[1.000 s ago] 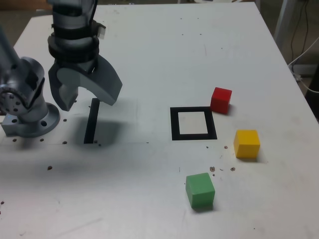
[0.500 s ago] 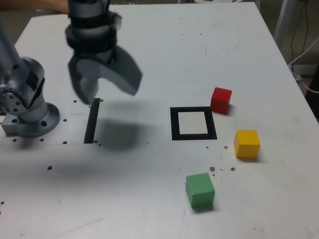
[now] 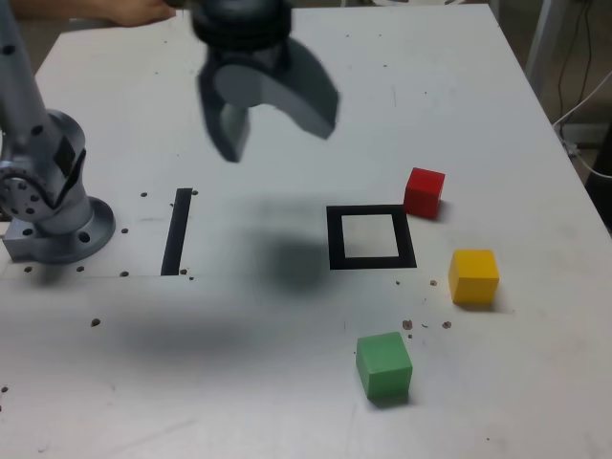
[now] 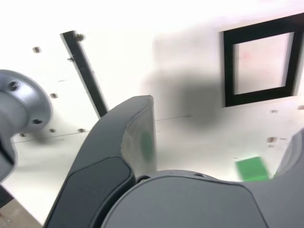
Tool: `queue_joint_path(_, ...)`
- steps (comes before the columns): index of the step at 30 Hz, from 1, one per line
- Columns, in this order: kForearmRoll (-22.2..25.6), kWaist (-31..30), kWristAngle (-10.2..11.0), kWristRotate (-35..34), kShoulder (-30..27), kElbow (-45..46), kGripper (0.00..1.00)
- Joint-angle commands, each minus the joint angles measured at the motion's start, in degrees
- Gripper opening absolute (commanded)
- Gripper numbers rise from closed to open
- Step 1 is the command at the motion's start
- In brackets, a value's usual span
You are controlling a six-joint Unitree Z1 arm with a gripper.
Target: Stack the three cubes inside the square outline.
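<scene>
My gripper point(image 3: 275, 134) hangs open and empty high over the table, up and to the exterior view's left of the square outline point(image 3: 333, 237), a black frame with a white centre. The red cube point(image 3: 425, 191) sits just off the outline's far right corner. Further right lies the yellow cube point(image 3: 474, 275), and the green cube point(image 3: 384, 364) rests nearer the front edge. All three stand apart on the table. The wrist view shows the square outline point(image 4: 229, 66), the green cube point(image 4: 251, 168) and one dark finger point(image 4: 135, 137).
The arm's grey base point(image 3: 48, 206) stands at the exterior view's left, with a straight black strip point(image 3: 177, 231) beside it. A person's hand point(image 3: 134, 11) shows at the far left edge. Cables point(image 3: 583, 105) hang off the table's right side.
The gripper has risen and swung to the exterior view's right, from over the black strip towards the square outline, still open. The cubes have not moved.
</scene>
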Motion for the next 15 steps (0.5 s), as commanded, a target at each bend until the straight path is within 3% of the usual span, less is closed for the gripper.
queue_joint_path(1,0.1,0.1,0.0,0.1,2.4,-2.0,0.97)
queue_joint_path(15,1.4,0.7,3.8,1.4,13.0,-14.1,0.97)
